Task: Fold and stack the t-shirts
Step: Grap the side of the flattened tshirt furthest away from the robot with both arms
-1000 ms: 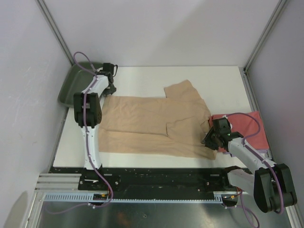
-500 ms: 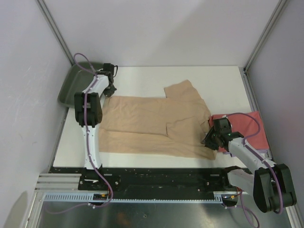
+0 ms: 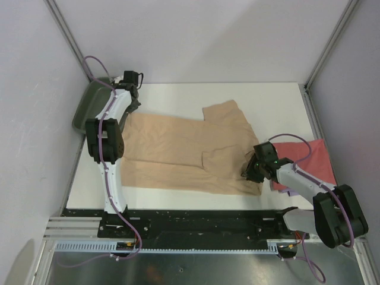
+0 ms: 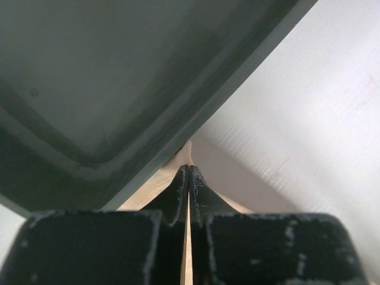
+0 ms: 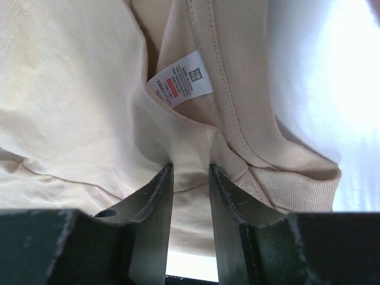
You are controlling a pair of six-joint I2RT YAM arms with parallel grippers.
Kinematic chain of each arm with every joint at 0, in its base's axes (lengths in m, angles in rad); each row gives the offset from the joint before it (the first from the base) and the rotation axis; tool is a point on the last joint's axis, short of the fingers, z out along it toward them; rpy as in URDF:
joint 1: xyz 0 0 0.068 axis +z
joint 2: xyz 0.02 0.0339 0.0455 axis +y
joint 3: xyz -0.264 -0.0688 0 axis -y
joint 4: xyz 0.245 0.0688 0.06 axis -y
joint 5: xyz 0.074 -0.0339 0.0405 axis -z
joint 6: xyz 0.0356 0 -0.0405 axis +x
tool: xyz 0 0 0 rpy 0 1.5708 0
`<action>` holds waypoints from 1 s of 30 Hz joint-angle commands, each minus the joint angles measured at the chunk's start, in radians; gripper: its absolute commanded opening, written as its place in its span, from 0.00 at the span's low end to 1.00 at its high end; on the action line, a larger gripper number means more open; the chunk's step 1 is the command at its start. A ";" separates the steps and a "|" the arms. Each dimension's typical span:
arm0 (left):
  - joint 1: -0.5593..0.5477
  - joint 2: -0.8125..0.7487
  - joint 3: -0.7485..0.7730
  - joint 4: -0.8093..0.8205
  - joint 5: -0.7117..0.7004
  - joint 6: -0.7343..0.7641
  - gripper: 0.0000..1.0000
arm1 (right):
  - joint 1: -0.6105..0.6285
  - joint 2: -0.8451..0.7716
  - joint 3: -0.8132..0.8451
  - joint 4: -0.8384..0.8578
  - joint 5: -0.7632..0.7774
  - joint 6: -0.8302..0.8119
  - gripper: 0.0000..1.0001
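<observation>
The tan t-shirt [image 3: 190, 148] lies spread across the white table, folded lengthwise, collar end to the right. My left gripper [image 3: 133, 107] is shut on its far-left hem corner, a thin tan edge between the fingers [image 4: 189, 178], right beside the dark green tray. My right gripper [image 3: 250, 171] is partly open on the shirt near its collar; tan cloth [image 5: 190, 160] bunches between the fingers below the white label [image 5: 180, 84]. A coral-red shirt [image 3: 306, 163] lies folded at the right, under my right arm. A sliver of lavender cloth [image 3: 284, 190] shows beneath it.
The dark green tray [image 3: 89, 107] sits off the table's far-left corner; its rim [image 4: 196, 107] fills the left wrist view. Grey walls enclose the table on three sides. The black rail [image 3: 196, 222] runs along the near edge.
Both grippers have pulled the tan shirt leftward. The left gripper moved up and left toward the tray; the right gripper moved left, uncovering more of the red shirt.
</observation>
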 commanded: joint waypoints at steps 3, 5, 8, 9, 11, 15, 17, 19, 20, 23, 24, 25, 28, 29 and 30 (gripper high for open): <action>0.003 -0.091 0.001 0.004 -0.071 0.047 0.00 | 0.106 0.090 0.030 0.011 0.032 0.059 0.35; 0.002 -0.093 -0.009 0.005 -0.060 0.053 0.00 | 0.108 0.073 0.046 -0.024 0.060 0.058 0.35; 0.002 -0.093 -0.028 0.011 -0.037 0.065 0.00 | 0.100 -0.002 0.094 -0.103 0.133 0.043 0.35; 0.002 -0.096 -0.035 0.014 -0.031 0.068 0.00 | 0.091 -0.033 0.113 -0.127 0.157 0.035 0.36; 0.001 -0.101 -0.055 0.026 -0.018 0.073 0.00 | 0.048 -0.083 0.154 -0.141 0.179 0.008 0.38; 0.000 -0.108 -0.077 0.036 -0.010 0.078 0.00 | -0.086 -0.040 0.262 -0.048 0.123 -0.071 0.41; 0.001 -0.111 -0.081 0.041 -0.001 0.079 0.00 | -0.122 0.038 0.342 0.006 0.118 -0.112 0.42; 0.001 -0.110 -0.083 0.044 0.016 0.075 0.00 | -0.145 0.128 0.438 0.069 0.108 -0.146 0.43; 0.001 -0.109 -0.085 0.047 0.026 0.071 0.00 | -0.155 0.172 0.479 0.105 0.103 -0.159 0.44; -0.004 -0.111 -0.097 0.056 0.041 0.064 0.00 | -0.186 0.311 0.588 0.197 0.070 -0.193 0.46; -0.004 -0.113 -0.104 0.061 0.045 0.062 0.00 | -0.196 0.356 0.621 0.221 0.061 -0.200 0.47; -0.004 -0.116 -0.111 0.065 0.047 0.059 0.00 | -0.204 0.408 0.659 0.238 0.057 -0.209 0.49; -0.003 -0.121 -0.124 0.077 0.057 0.055 0.00 | -0.226 0.551 0.765 0.265 -0.009 -0.229 0.52; -0.003 -0.121 -0.126 0.078 0.059 0.056 0.00 | -0.230 0.595 0.798 0.265 -0.026 -0.236 0.53; -0.004 -0.120 -0.127 0.080 0.060 0.055 0.00 | -0.231 0.636 0.823 0.268 -0.040 -0.243 0.53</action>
